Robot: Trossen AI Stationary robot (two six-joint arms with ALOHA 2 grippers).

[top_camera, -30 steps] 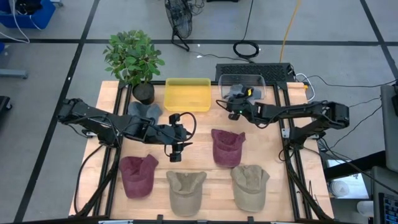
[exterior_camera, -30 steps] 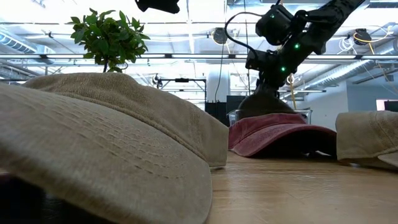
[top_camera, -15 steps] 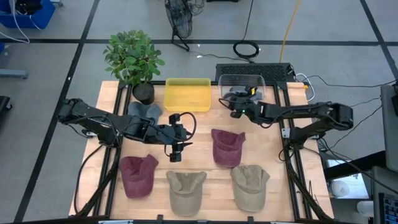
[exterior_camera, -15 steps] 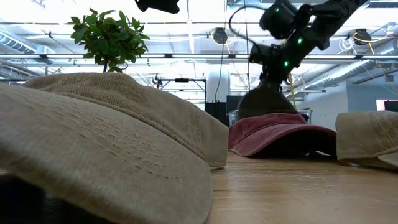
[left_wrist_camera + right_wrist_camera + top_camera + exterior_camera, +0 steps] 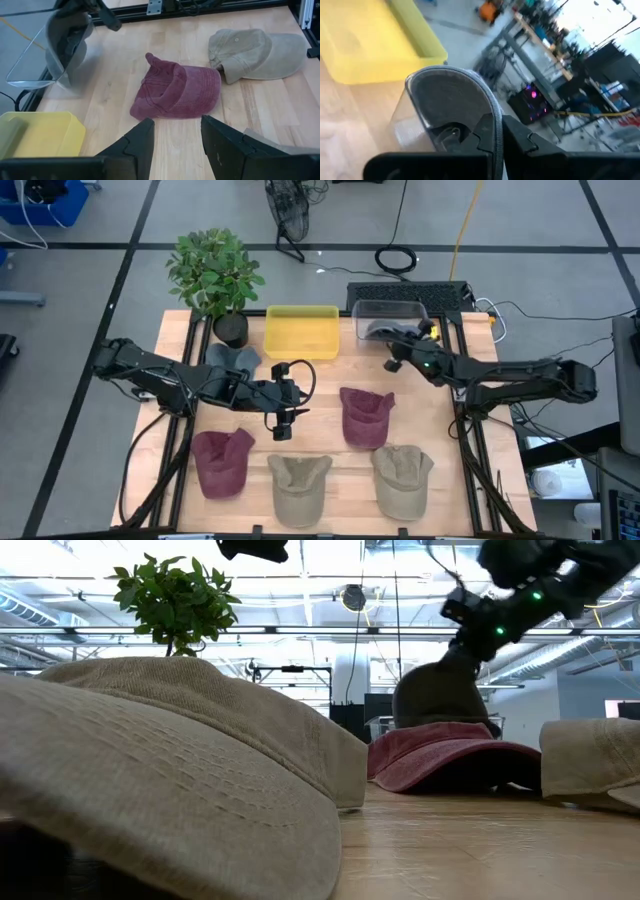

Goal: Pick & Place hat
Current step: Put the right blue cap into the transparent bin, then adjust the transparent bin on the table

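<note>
Grey hat (image 5: 451, 102) pinched between right fingers (image 5: 520, 137)

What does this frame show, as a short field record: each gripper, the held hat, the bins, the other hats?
right gripper: shut on grey hat, above the clear bin
left gripper: open, holds nothing, mid-table
yellow bin: beside the clear bin, no hat in it
second grey hat: on the table by the potted plant
maroon hats: one central, one front left
tan hats: two at the front
task state: grey hat not yet released
</note>
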